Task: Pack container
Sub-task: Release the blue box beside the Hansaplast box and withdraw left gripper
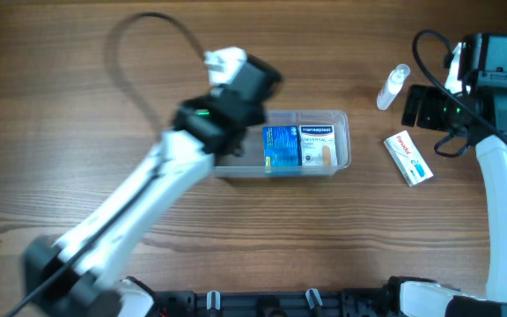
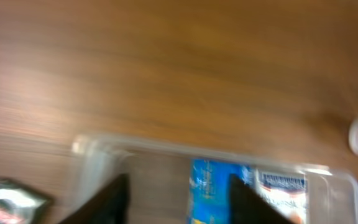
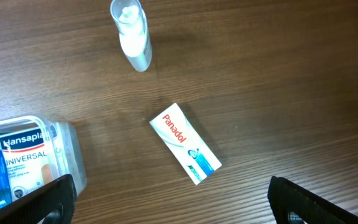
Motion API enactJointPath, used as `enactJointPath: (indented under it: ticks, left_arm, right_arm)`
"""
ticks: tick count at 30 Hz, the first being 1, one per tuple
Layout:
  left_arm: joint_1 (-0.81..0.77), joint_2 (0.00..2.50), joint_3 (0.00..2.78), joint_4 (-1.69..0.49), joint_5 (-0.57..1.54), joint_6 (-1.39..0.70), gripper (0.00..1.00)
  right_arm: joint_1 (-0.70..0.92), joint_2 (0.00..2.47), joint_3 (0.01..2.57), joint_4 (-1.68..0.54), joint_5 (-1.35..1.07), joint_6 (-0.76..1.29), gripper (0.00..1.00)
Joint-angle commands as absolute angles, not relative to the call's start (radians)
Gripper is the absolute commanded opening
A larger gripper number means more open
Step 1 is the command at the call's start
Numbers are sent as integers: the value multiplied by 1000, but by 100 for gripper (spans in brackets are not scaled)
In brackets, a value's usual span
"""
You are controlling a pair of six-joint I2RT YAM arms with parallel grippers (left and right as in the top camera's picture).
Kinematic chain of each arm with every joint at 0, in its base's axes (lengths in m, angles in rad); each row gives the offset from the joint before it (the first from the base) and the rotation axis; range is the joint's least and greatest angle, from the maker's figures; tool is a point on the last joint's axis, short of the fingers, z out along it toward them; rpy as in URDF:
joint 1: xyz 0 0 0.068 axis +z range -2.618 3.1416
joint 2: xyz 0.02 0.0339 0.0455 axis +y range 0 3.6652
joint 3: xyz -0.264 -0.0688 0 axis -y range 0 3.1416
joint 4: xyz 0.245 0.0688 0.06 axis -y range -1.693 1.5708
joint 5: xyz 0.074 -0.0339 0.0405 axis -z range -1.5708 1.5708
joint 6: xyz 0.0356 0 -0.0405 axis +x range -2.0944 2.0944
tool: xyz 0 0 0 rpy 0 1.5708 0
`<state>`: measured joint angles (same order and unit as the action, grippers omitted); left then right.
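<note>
Overhead shows the container point(image 1: 284, 143) lying in the middle of the table point(image 1: 60, 53). A blue box point(image 1: 281, 147) and a Hansaplast box point(image 1: 316, 145) sit inside its right half, and its left half looks bare. Out on the table to the right lie a Panadol box point(image 1: 408, 158) and, farther back, a small spray bottle point(image 1: 393, 87), so the packing seems about half done. The left claw point(image 2: 179, 186) hangs over the container's bare left end, fingers apart, with nothing visible between them. The right claw point(image 3: 169, 193) hovers near the Panadol box, spread wide and empty.
</note>
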<state>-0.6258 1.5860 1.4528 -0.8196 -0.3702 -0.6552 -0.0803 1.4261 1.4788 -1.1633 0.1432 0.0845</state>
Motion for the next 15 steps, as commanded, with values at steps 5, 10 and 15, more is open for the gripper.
enactJointPath:
  ticks: [5, 10, 15]
  left_arm:
    - [-256, 1421, 1462, -963, -514, -659, 100]
    - [-170, 1424, 1460, -962, -514, -659, 100]
    - [-170, 1424, 1460, -962, -514, -659, 100]
  right_arm:
    - [-83, 1433, 1475, -1159, 157, 78, 100]
    - [-83, 1433, 1475, -1159, 157, 78, 100]
    - [-83, 1433, 1475, -1159, 157, 78, 100]
